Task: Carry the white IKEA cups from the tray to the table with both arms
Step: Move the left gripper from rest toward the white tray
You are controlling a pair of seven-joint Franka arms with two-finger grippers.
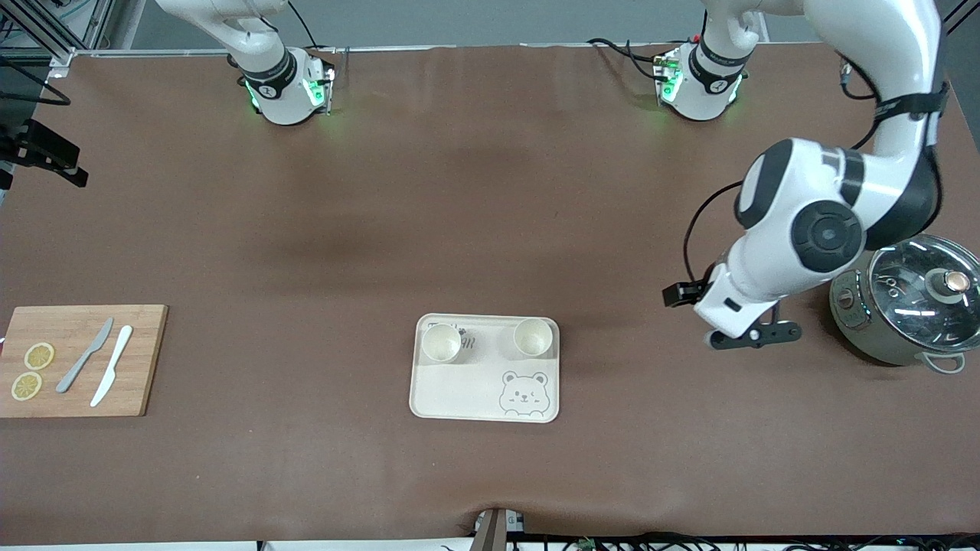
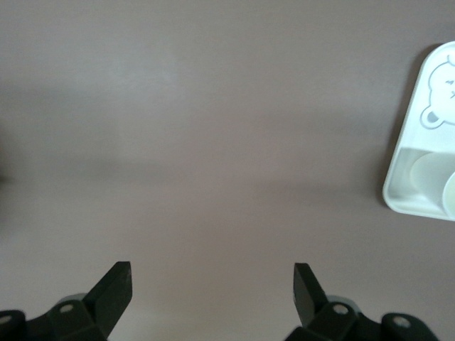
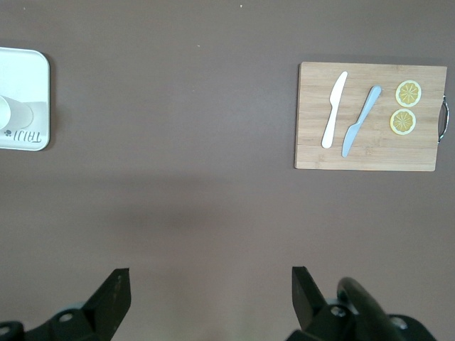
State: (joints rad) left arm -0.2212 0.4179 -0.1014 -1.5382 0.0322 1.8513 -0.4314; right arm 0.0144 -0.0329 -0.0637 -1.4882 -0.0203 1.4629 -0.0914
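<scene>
Both white cups are sitting on the cream tray (image 1: 459, 398) with the bear drawing, which lies on the brown worktop (image 1: 344, 229) close to the front camera, about midway between the two arms' ends. One cup (image 1: 442, 342) stands in the tray corner toward the right arm's end, the other cup (image 1: 533, 337) in the corner toward the left arm's end, both upright, mouths up, along the tray edge farther from the camera, well apart from each other, with the bear face nearer the camera than the second cup. The left gripper (image 2: 212, 288) hangs over bare worktop between the tray and a steel pot (image 1: 903, 310) with a glass lid at the left arm's end; its jaws are spread wide with nothing between them, and its wrist view catches the tray's edge off to one side. The right arm is mostly out of the front view, only its base and gripper showing, but its wrist camera looks down from up high on the worktop with a cutting board and part of the tray in view, and the right gripper (image 3: 211, 288) has its jaws spread too, holding nothing. Down at the right arm's end lies a wooden cutting board (image 1: 138, 383), carrying a grey knife (image 1: 84, 356), a white knife (image 1: 112, 376) beside it, and two lemon slices (image 1: 39, 356) near the board's outer edge.
</scene>
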